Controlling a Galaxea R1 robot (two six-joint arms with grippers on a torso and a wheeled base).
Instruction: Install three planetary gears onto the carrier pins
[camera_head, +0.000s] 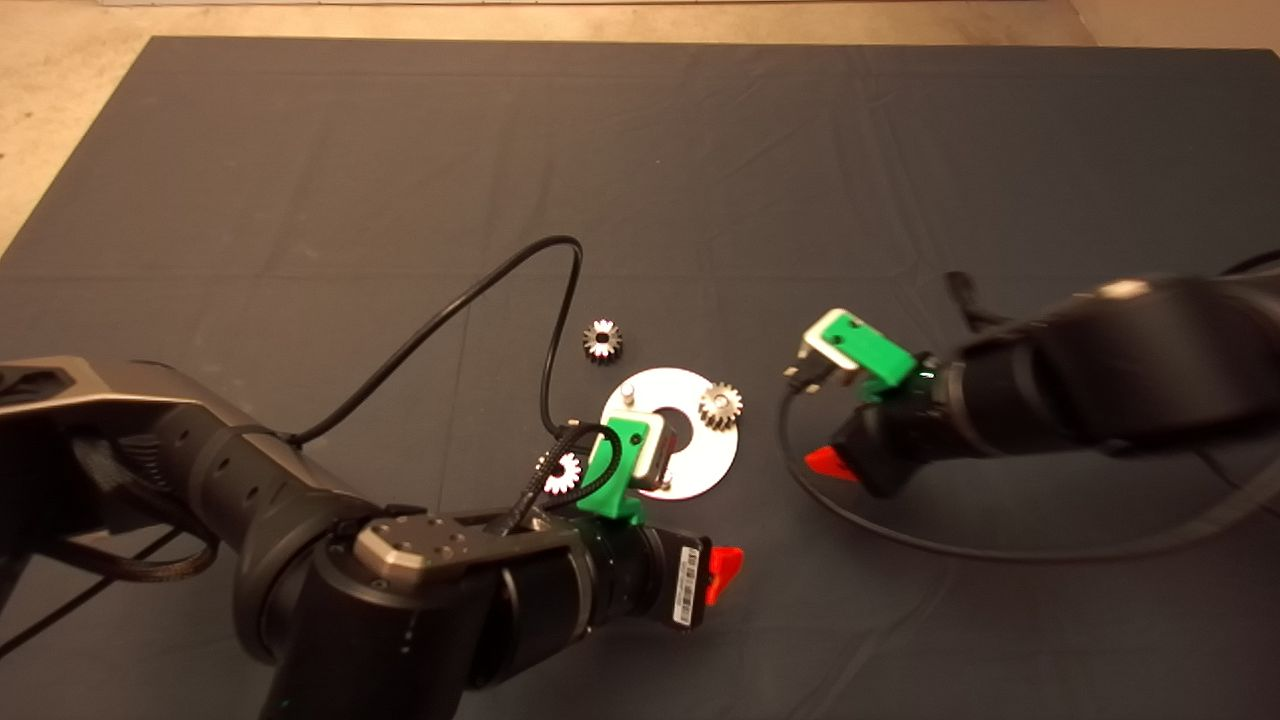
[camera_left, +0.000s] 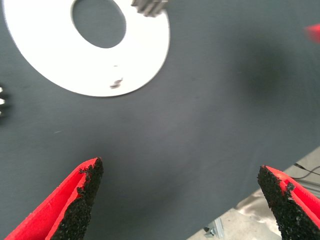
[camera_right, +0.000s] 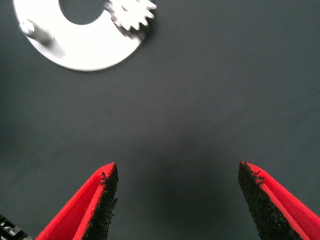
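The round silver-white disc (camera_head: 690, 462) lies mid-mat. One planetary gear (camera_head: 720, 405) sits on the disc's right side, over a pin. A bare carrier pin (camera_head: 628, 390) stands at the disc's far left. A second gear (camera_head: 602, 340) lies on the mat beyond the disc. A third gear (camera_head: 563, 472) lies left of the disc, partly behind a cable. My left gripper (camera_head: 718, 572) hovers at the disc's near side, open and empty (camera_left: 181, 169). My right gripper (camera_head: 830, 462) is right of the disc, open and empty (camera_right: 177, 169). The right wrist view shows the disc (camera_right: 85, 50), the seated gear (camera_right: 131, 15) and the bare pin (camera_right: 35, 31).
A black cable (camera_head: 520, 265) loops from the left wrist over the mat beside the far gear. Another cable (camera_head: 900, 540) curves under the right arm. The dark mat (camera_head: 300, 200) runs wide to the back and left. The left wrist's green camera mount (camera_head: 625, 460) covers part of the disc.
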